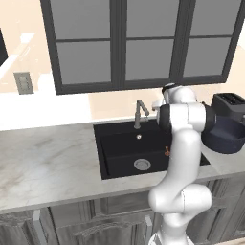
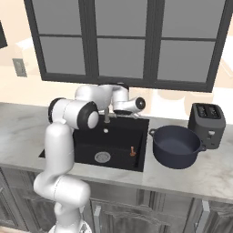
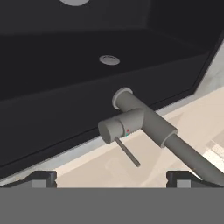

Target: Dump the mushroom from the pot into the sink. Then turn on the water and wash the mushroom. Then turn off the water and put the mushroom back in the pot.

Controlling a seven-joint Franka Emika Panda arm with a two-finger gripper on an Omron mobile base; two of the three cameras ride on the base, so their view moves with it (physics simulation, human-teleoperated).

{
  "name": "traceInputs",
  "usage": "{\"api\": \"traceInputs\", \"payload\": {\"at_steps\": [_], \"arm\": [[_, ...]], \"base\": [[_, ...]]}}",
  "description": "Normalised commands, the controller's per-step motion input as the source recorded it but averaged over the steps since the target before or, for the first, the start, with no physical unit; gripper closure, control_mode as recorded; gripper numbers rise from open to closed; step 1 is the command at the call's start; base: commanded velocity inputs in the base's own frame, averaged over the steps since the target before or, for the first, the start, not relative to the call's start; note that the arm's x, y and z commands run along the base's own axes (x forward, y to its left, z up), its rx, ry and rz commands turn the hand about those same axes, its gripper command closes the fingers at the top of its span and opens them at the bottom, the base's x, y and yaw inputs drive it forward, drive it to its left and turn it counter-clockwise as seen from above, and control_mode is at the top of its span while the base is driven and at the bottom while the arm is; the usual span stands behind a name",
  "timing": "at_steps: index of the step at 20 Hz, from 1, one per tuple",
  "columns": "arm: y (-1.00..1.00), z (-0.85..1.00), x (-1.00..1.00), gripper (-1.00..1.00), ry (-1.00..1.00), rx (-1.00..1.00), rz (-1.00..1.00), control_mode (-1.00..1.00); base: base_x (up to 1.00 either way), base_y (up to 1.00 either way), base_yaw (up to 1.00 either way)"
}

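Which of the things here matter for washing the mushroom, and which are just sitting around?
Part of the job:
- mushroom, lying in the sink
- sink
- faucet
- pot, on the counter right of the sink
- claw, open above the faucet

Just sitting around:
- toaster
- wall outlet

— What is hidden in the left base view?
— The arm covers the left part of the pot and the sink's right side; the toaster is cut by the right edge.
— And the mushroom?
— Too small for detail.
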Motion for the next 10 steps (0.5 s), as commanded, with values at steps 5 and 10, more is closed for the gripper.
{"api": "traceInputs", "payload": {"at_steps": [5, 10], "arm": [[0.11, 0.00, -0.23, -1.00, 0.00, 0.00, -0.01, -1.00], [0.07, 0.00, -0.06, -1.00, 0.00, 0.00, -0.01, -1.00]], "base": [[0.00, 0.00, 0.00], [0.00, 0.00, 0.00]]}}
